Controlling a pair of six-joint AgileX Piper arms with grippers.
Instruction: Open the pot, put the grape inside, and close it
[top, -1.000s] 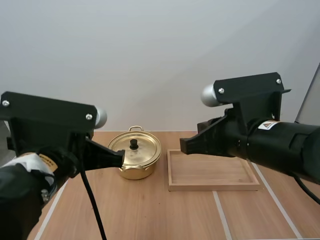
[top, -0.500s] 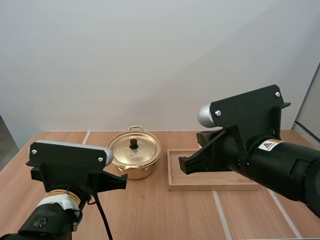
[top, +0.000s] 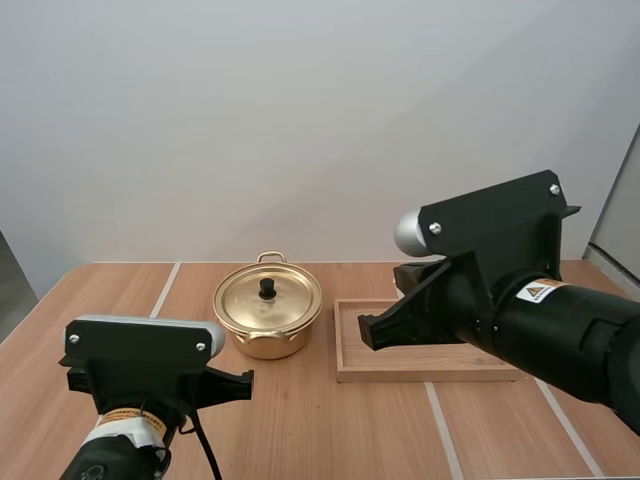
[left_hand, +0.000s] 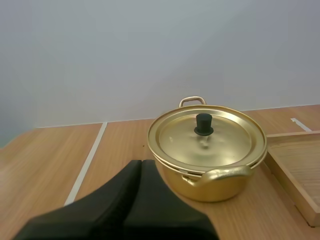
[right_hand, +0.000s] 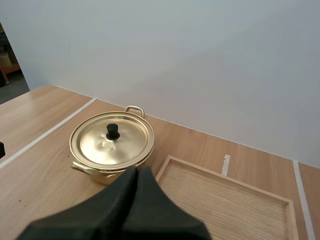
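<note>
Lying at 1 o'clock from the left gripper (top: 238, 381), likely nearer it than the right gripper (top: 368, 325): round golden metal pot (top: 266, 342), black-knobbed lid (top: 287, 300) on, on the bench (top: 320, 430). Both grippers pressed together, empty.

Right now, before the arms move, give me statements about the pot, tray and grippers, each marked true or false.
1. The lid sits on the pot. True.
2. The left gripper pinches the lid's knob. False: it is shut on nothing, short of the pot.
3. The wooden tray lies beside the pot. True.
4. The right gripper is open. False: its fingers lie together.
5. The pot stands in the tray. False: it stands on the table.
</note>
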